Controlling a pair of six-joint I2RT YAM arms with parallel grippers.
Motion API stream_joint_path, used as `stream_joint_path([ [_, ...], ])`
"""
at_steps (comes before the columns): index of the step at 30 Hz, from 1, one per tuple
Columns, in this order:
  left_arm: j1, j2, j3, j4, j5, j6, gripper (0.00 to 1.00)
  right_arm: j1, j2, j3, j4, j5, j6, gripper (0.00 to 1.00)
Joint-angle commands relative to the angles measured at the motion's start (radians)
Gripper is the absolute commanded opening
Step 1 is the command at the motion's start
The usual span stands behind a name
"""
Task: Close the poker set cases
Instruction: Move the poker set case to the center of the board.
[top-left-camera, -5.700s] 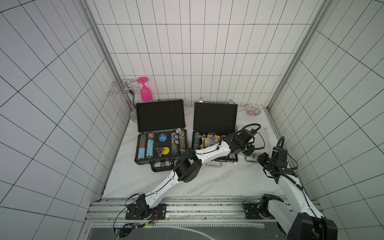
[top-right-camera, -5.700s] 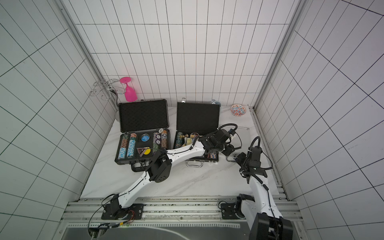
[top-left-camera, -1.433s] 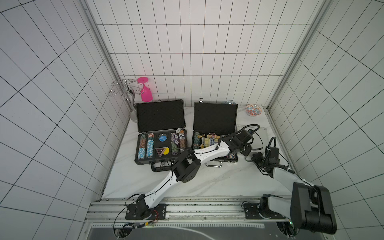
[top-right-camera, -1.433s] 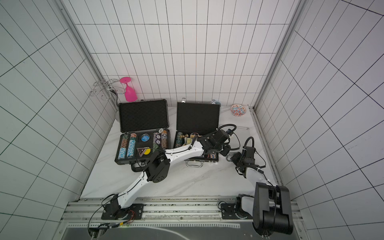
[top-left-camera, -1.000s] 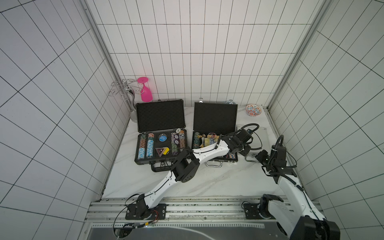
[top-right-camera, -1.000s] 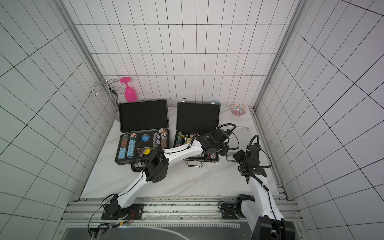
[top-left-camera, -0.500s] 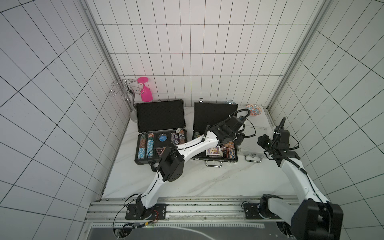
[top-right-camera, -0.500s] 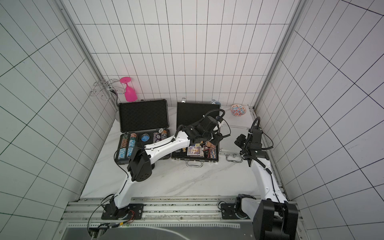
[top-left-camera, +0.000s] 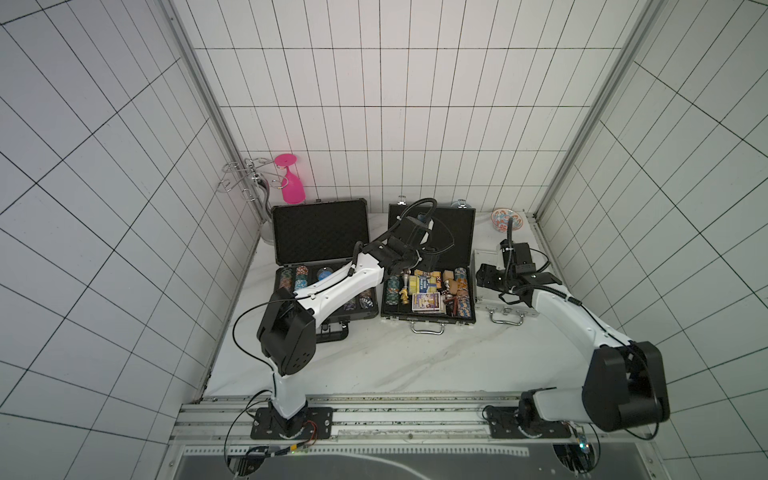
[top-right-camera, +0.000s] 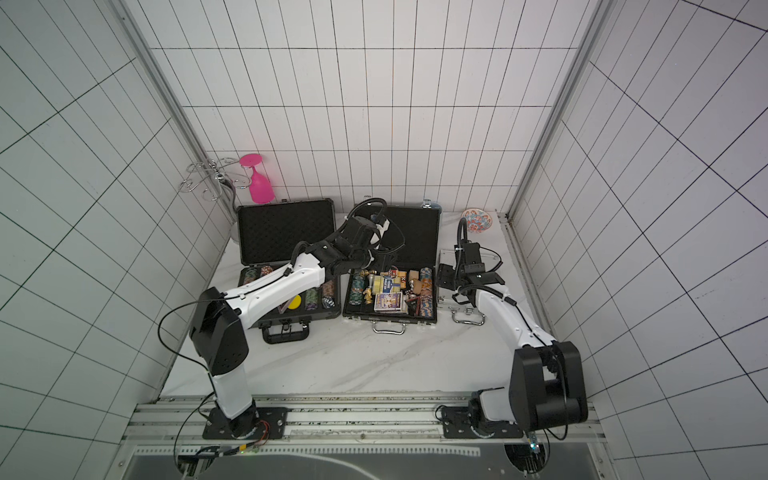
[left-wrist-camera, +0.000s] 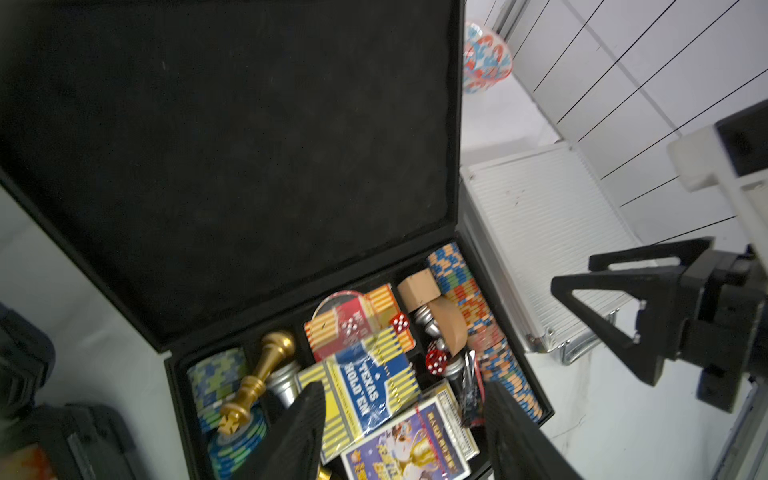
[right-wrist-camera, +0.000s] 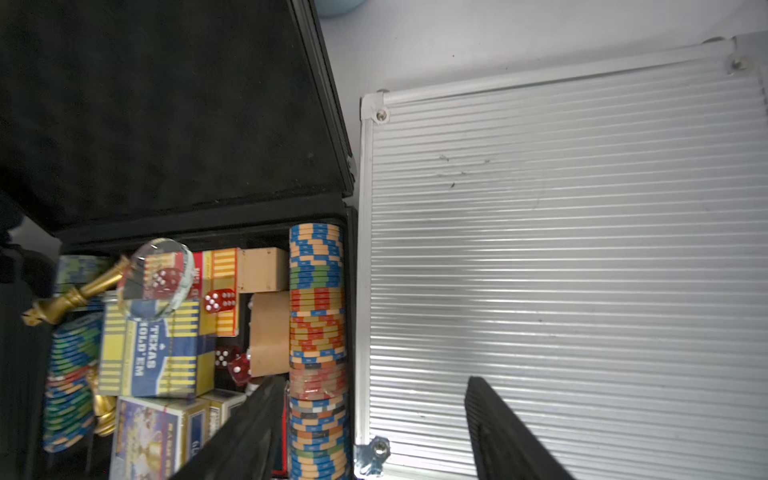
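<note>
All three poker set cases lie in a row in both top views. The large dark-grey case (top-left-camera: 320, 232) and the medium black case (top-left-camera: 455, 239) stand open, chips and cards showing in their trays. The small silver case (top-left-camera: 485, 258) lies shut at the right, its ribbed lid (right-wrist-camera: 561, 270) filling the right wrist view. My left gripper (left-wrist-camera: 405, 415) hangs open over the medium case's card boxes, holding nothing. My right gripper (right-wrist-camera: 374, 415) is open and empty above the seam between the medium case's chip row and the silver case's edge.
A pink glass (top-left-camera: 291, 187) hangs on a wire rack (top-left-camera: 245, 183) at the back left corner. A patterned bowl (top-left-camera: 503, 218) sits at the back right. Tiled walls close in on three sides. My left arm crosses over the large case's tray.
Both arms have risen from the front of the medium and silver cases and moved back. Both grippers opened wider. The left one swung to the medium case's left half.
</note>
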Motion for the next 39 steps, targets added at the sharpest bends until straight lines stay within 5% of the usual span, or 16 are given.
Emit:
stream_joint_path([
  [1,0.006,-0.047,-0.061,0.032,0.004,-0.027,0.62,0.052,0.058,0.114,-0.092,0.152,-0.071,0.70],
  [18,0.084,-0.270,-0.287,0.072,-0.061,-0.051,0.62,0.125,0.232,0.149,-0.097,0.384,-0.066,0.55],
  [29,0.103,-0.297,-0.291,0.070,-0.082,-0.052,0.62,0.108,0.252,0.077,-0.038,0.359,-0.032,0.38],
  [39,0.106,-0.297,-0.291,0.077,-0.091,-0.055,0.62,0.055,0.256,0.050,-0.002,0.328,-0.047,0.33],
])
